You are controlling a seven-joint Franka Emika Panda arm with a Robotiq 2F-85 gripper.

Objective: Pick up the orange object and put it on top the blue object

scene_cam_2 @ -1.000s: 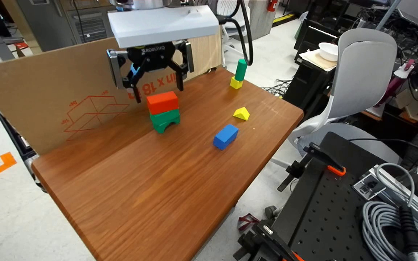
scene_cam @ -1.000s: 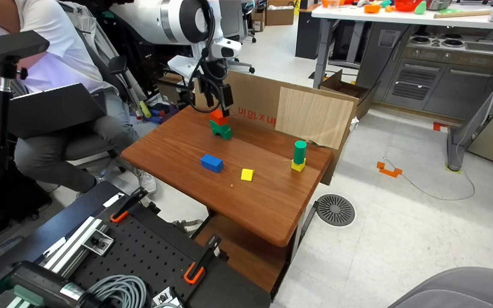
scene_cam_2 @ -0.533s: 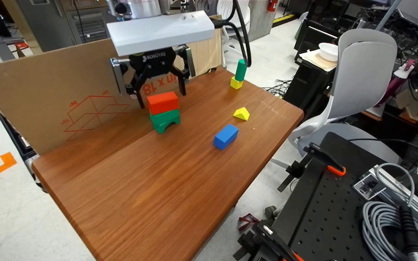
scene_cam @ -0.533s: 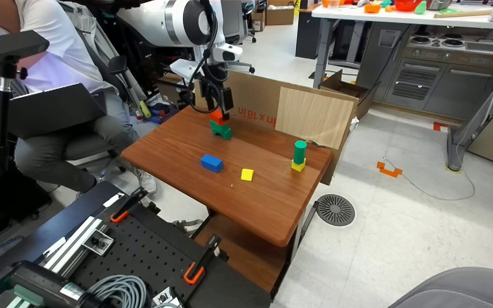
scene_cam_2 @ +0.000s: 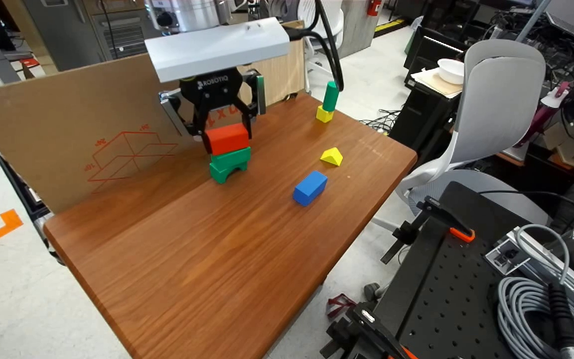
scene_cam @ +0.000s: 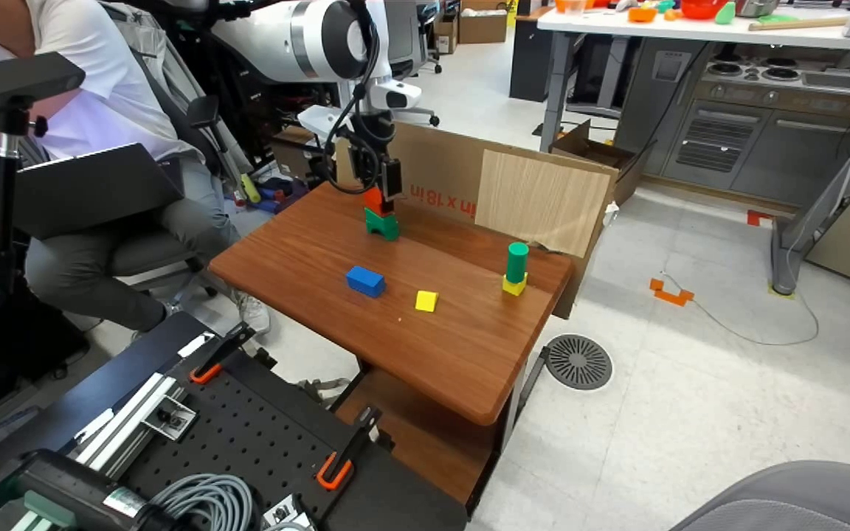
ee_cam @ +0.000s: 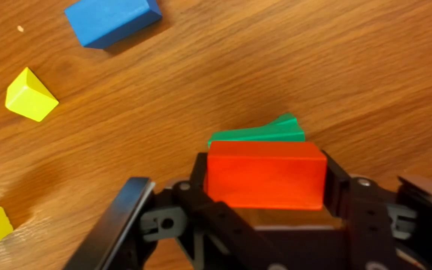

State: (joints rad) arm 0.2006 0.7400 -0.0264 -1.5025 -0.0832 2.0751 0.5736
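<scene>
The orange object (ee_cam: pixel 264 183), a red-orange block, sits between the fingers of my gripper (scene_cam_2: pixel 229 141), which is shut on its two ends. It rests right on top of a green support (scene_cam_2: pixel 229 167) with an arched lower part, and no gap shows between them. In the wrist view most of the green support (ee_cam: pixel 257 134) is hidden below the orange object. The blue object (scene_cam_2: pixel 310 188), a low rectangular block, lies apart on the wooden table. In the wrist view the blue object (ee_cam: pixel 109 22) is at the upper left, partly cut off.
A yellow wedge (scene_cam_2: pixel 332 157) lies near the blue object. Farther off, a green cylinder (scene_cam_2: pixel 331 96) stands on a yellow cube (scene_cam_2: pixel 324 114). A cardboard sheet (scene_cam_2: pixel 92 114) rises along the table edge behind the gripper. A person with a laptop (scene_cam: pixel 71 199) sits beside the table.
My gripper has come down and its fingers have closed on the orange object. That block and the green part directly under it have shifted slightly.
</scene>
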